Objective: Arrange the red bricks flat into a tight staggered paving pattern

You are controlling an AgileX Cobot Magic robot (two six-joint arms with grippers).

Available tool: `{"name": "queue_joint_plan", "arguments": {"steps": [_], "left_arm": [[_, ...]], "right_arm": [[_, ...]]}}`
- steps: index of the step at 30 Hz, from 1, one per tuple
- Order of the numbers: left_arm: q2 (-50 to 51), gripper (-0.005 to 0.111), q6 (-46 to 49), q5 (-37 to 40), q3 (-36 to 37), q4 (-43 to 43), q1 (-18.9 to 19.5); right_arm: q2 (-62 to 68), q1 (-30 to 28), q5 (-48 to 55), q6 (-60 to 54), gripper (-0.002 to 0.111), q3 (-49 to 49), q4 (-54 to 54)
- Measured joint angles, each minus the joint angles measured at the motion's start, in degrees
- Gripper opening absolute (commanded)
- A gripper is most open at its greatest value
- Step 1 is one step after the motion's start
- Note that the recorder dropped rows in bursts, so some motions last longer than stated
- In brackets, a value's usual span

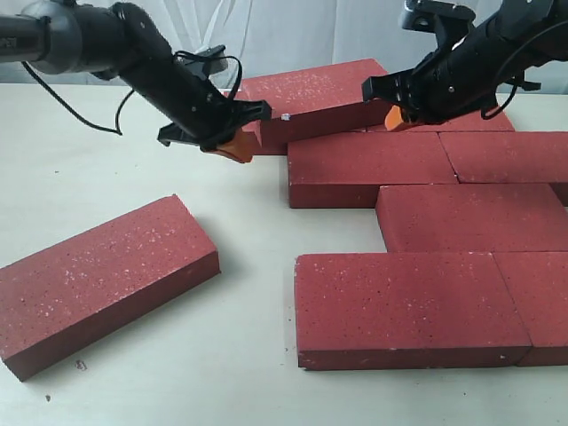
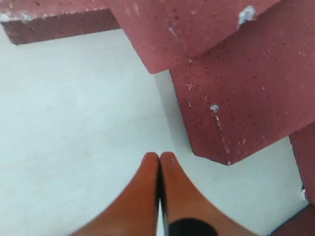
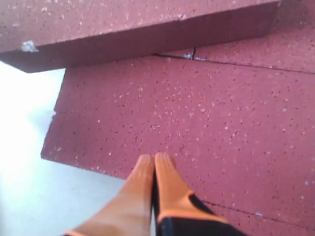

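Several red bricks lie flat in staggered rows at the right: two in front, one point(image 1: 470, 217) in the next row, two in the row behind that. Another brick point(image 1: 311, 89) sits tilted at the back, its near edge resting over the back row. A loose brick point(image 1: 102, 280) lies askew at the front left. My left gripper point(image 1: 238, 146) is shut and empty, just off the tilted brick's left corner point(image 2: 197, 24), fingertips over bare table point(image 2: 160, 157). My right gripper point(image 1: 398, 117) is shut and empty at that brick's right end, hovering over a flat brick point(image 3: 187, 113).
The table point(image 1: 222, 373) is pale and bare between the loose brick and the paved rows. A black cable point(image 1: 89, 115) hangs from the left arm at the back left. The paved bricks run off the right edge point(image 1: 541, 302).
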Motion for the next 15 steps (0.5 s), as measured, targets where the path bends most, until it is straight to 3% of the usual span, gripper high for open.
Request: {"name": "queue_joint_plan", "arguments": {"steps": [6, 15], "left_arm": [[-9.6, 0.0, -0.8, 1.3, 2.2, 8.1, 0.0], [-20.1, 0.0, -3.7, -2.4, 12.3, 16.5, 1.0]], "right_arm": [[0.0, 0.0, 8.7, 0.0, -0.001, 0.0, 0.3], [-5.7, 0.0, 7.5, -0.7, -0.001, 6.7, 2.6]]}}
